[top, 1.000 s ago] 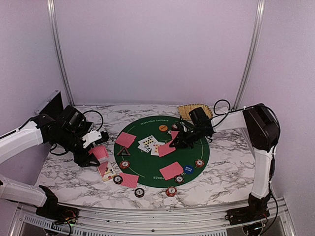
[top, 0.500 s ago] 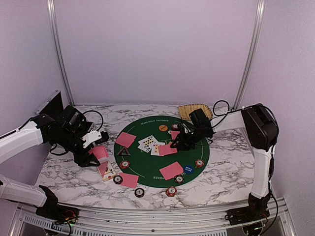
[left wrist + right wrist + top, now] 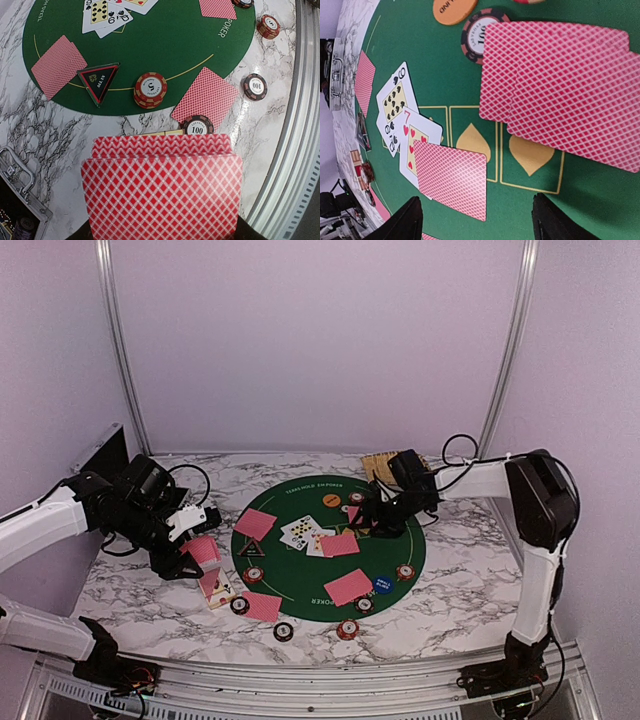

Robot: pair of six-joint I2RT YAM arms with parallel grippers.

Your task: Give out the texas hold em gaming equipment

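With the right fingers (image 3: 407, 225) apart, a face-down card (image 3: 451, 180) lies flat just ahead between them; the left fingers (image 3: 175, 565) clamp the red-backed card stack (image 3: 160, 200).

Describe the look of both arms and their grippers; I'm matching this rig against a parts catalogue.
Both the left arm and right arm have white tubular links joined by bulky black joint housings. Loose black cables loop near the wrists. The left gripper and right gripper are black, with dark, rounded fingertips. No markings are legible.
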